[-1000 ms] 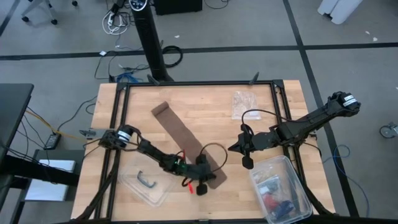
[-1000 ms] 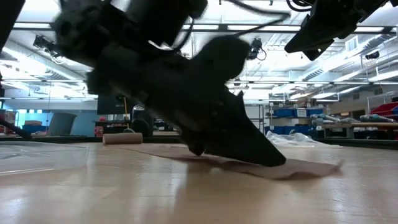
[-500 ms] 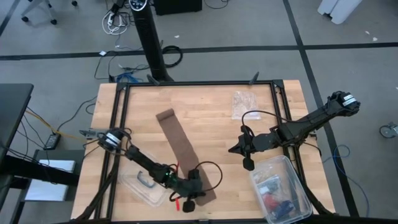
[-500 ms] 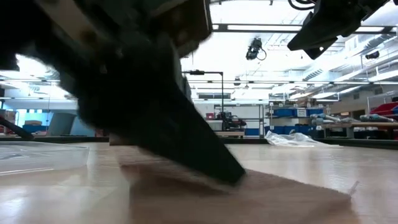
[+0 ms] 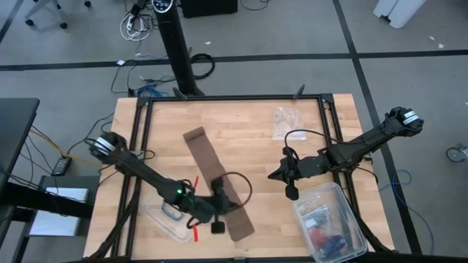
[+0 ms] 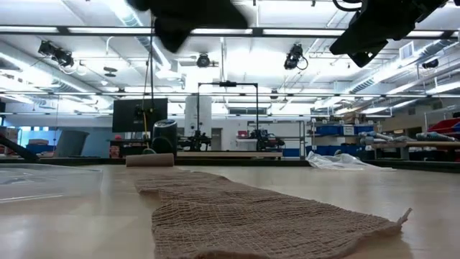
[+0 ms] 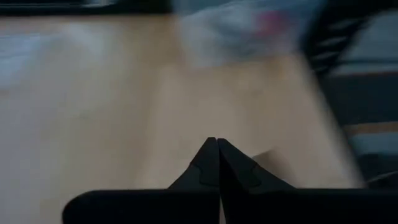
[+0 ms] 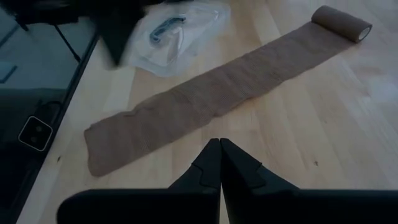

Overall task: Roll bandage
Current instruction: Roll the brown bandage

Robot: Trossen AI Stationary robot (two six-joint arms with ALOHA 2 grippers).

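One bandage (image 5: 216,183), spread flat on the counter (image 5: 248,131) as a long slanted strip. Ends far from the arms in a small rolled end (image 8: 342,23); ends toward the counter's near edge in a loose flat end (image 6: 345,230). Not yet rolled beyond that small far end.

Change over the last second: dragged nearer the counter's near edge, then released. Left gripper (image 5: 218,225) no longer pressed on the loose end; now raised clear of the fabric, at the top of the low view (image 6: 190,14). Judged as the end of a repositioning pull, with rolling proper yet to begin.

Position relative to the jaws:
- Left gripper: above the strip's near portion, apart from it. Jaws closed tip to tip (image 7: 216,149), holding nothing. Only a blurred corner of the bandage discernible in the left wrist view.
- Right gripper (image 5: 291,191): waiting over the counter, well apart from the strip on its right side. Jaws closed and empty (image 8: 219,149), pointed across at the strip's middle.

Beside the strip on its left: a clear plastic tub (image 5: 172,219), near but not touching.
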